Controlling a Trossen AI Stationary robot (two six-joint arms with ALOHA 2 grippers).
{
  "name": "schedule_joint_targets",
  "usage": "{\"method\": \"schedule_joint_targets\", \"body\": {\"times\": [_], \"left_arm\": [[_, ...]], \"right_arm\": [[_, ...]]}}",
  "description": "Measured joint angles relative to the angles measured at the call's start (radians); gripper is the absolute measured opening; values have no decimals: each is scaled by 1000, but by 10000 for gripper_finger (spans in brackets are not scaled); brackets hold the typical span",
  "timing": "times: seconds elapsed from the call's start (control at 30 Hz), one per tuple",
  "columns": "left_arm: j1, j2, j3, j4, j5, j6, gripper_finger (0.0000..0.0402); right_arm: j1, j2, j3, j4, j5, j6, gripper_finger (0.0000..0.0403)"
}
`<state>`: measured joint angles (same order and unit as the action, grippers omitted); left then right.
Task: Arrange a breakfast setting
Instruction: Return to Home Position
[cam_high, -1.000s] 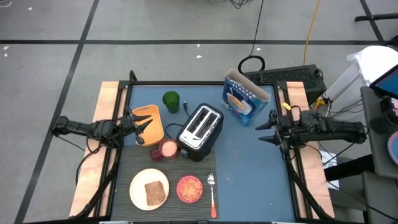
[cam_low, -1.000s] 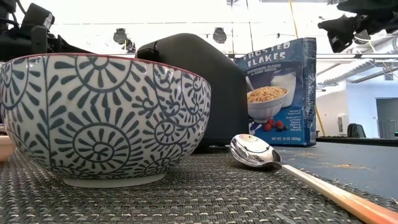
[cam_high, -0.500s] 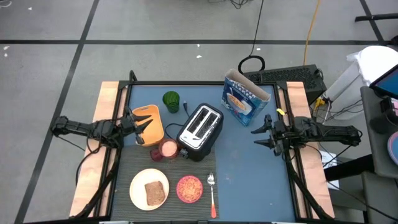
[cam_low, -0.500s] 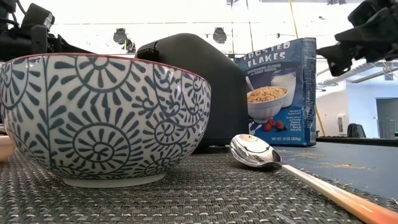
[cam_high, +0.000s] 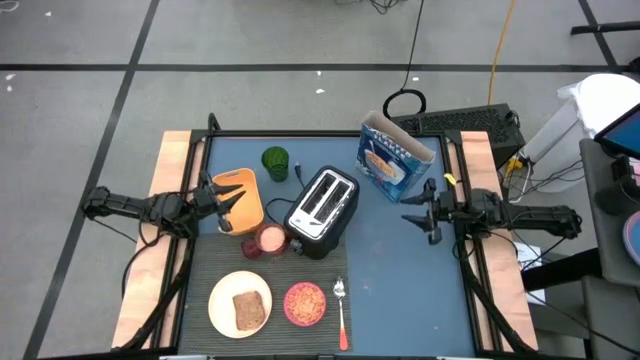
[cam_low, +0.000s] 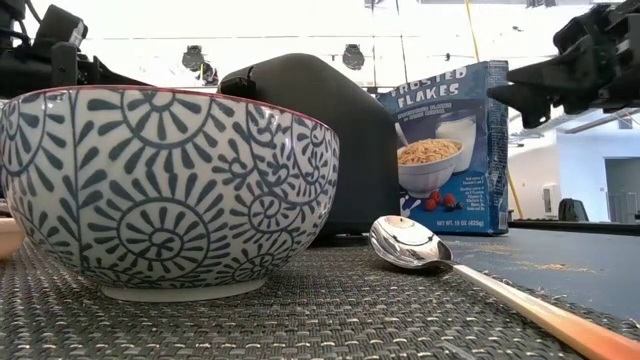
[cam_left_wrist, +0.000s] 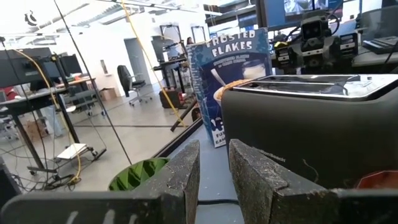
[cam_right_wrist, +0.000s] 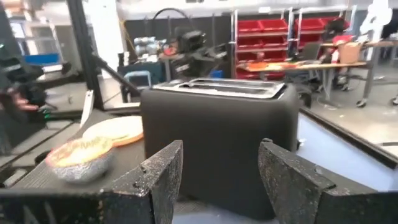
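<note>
The cream plate (cam_high: 222, 300) with the brown toast slice (cam_high: 251, 309) sits on a dark woven mat (cam_high: 300, 272) at the table's near edge. Right of it stand the bowl of cereal (cam_high: 304, 304), pink inside and blue-patterned outside (cam_low: 170, 190), and the red-handled spoon (cam_high: 341, 310), bowl end pointing far. My left gripper (cam_high: 232, 205) hovers over the orange container (cam_high: 243, 195), its fingers a narrow gap apart (cam_left_wrist: 214, 177), empty. My right gripper (cam_high: 415, 218) is open and empty above the blue table right of the toaster (cam_high: 322, 208), facing it (cam_right_wrist: 221, 168).
A Frosted Flakes box (cam_high: 395, 158) stands at the far right, close behind my right gripper. A green cup (cam_high: 275, 160) stands at the far side and a small pink jar (cam_high: 270, 240) beside the toaster. The blue tabletop (cam_high: 400, 290) lies bare right of the spoon.
My right gripper has moved from the table's right edge toward the toaster and come down somewhat, staying open. My left arm and all the table's things have kept still.
</note>
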<state>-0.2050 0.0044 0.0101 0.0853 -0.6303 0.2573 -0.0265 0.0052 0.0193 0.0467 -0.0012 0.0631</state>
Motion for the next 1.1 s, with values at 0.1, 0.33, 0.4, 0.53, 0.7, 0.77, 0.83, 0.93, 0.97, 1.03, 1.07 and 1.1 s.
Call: {"method": "schedule_joint_targets", "body": {"times": [0.1,0.33,0.4,0.53,0.7,0.77,0.83,0.93,0.97,1.03,1.07,1.1], "left_arm": [[0,0,0,0,0,0,94],[0,0,0,0,0,0,94],[0,0,0,-1,0,-1,94],[0,0,0,-2,0,-2,94],[0,0,0,-2,0,-3,94],[0,0,0,-3,0,-3,94],[0,0,0,-3,0,-3,94],[0,0,0,-3,0,-3,94],[0,0,0,-3,0,-3,94],[0,0,0,-3,0,-3,94],[0,0,0,-3,0,-3,94],[0,0,0,-3,0,-3,94]], "right_arm": [[-7,1,-1,-17,3,-4,200],[-7,10,-2,-12,0,2,200],[-7,10,-2,-12,0,2,200],[-7,10,-3,-12,0,3,200],[-7,10,-3,-12,0,3,200],[-7,10,-3,-12,0,3,200],[-7,10,-4,-12,0,3,200],[-7,10,-4,-12,0,3,200],[-7,10,-4,-12,0,3,200],[-7,10,-4,-12,0,3,200],[-7,10,-4,-12,0,3,200],[-7,10,-4,-12,0,3,200]]}}
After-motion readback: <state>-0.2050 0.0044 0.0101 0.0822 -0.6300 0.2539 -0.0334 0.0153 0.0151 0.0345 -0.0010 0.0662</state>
